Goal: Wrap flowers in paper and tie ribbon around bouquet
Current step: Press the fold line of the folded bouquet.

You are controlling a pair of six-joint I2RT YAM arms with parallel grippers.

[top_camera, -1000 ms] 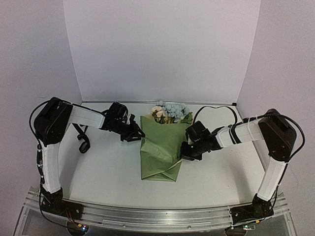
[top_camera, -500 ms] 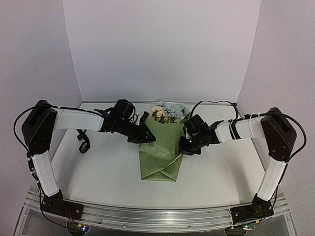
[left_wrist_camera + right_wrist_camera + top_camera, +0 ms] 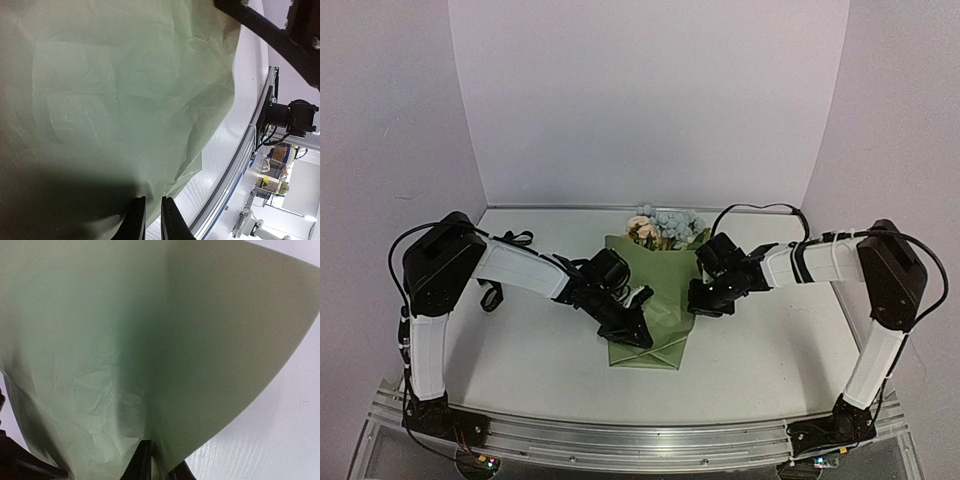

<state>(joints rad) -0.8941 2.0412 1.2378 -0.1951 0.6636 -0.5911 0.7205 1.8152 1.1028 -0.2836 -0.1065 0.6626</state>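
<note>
Since the paper (image 3: 658, 285) already lies folded over the flowers (image 3: 665, 228), whose cream and blue heads poke out at its far end, beyond both grippers, the step in hand looks to be tightening the wrap into a cone. The left gripper (image 3: 638, 330) sits at the paper's near left corner, jaws drawn to a narrow slit with the sheet's edge right at its fingertips (image 3: 136, 217); whether the sheet is pinched I cannot tell. The right gripper (image 3: 698, 303) is against the opposite edge, a fold of paper running down between its barely parted jaws, but how firmly it grips, if at all, is unclear. To do this well, one gripper should have a sure bite on paper alone, clear of the flowers inside, before the other lets go, or the creased sheet will likely spring open. Pulls should be short, low to the table (image 3: 540, 350) and toward the other gripper, since thin paper tears. What looks to be the ribbon (image 3: 488, 296) lies well behind the left gripper, beside its arm, untouched.
</note>
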